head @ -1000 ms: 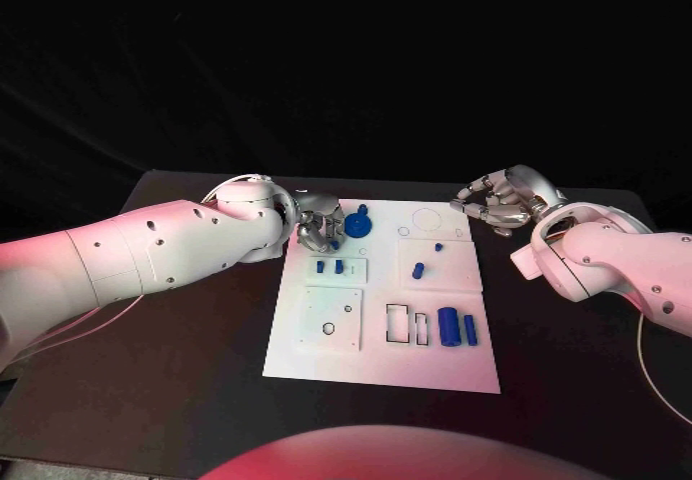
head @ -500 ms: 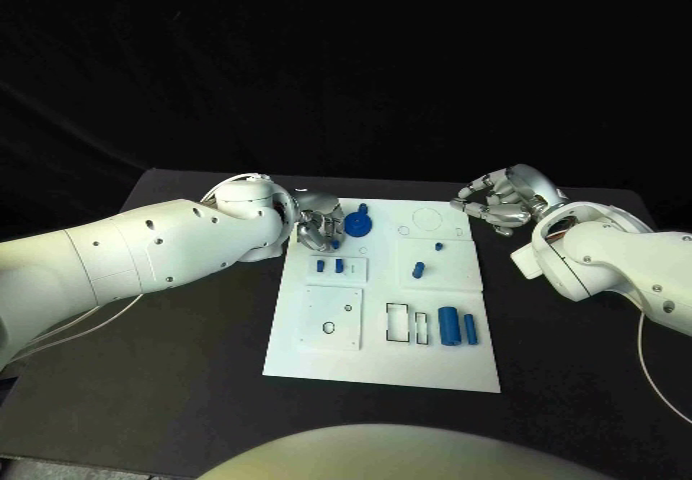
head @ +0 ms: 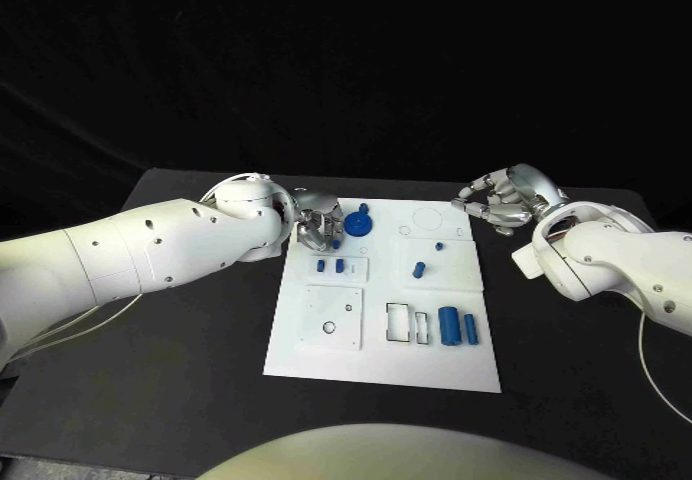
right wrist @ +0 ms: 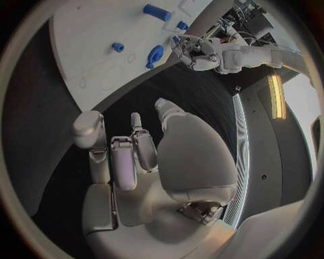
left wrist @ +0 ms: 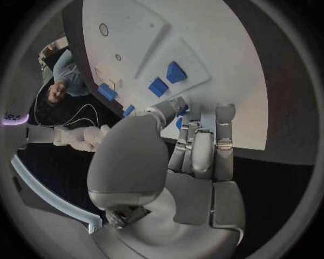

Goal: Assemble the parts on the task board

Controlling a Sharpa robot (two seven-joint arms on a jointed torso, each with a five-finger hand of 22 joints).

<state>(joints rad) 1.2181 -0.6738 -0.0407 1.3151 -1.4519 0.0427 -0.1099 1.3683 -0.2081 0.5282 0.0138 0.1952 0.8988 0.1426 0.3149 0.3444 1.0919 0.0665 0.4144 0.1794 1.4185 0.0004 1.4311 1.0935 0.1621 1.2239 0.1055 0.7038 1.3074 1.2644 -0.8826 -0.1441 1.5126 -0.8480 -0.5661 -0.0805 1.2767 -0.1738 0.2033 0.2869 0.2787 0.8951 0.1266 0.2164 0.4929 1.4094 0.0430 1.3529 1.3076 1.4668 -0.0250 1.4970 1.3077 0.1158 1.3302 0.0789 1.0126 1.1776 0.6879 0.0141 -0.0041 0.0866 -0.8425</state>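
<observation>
The left hand [head: 320, 228] works its fingers at a blue part [head: 335, 241] at the task board [head: 384, 355] 11 o'clock corner — grip unclear — while the right hand [head: 498, 203], curled empty, waits off-board at 2 o'clock.

We're in what looks like a robotics lab; a black table [head: 173, 380] sits against a black backdrop [head: 346, 80], staged like a test cell; a white task board [head: 378, 350] with outlined slots lies at its centre; in the right wrist view, an equipment rack [right wrist: 251, 15] stands at the rim.
</observation>
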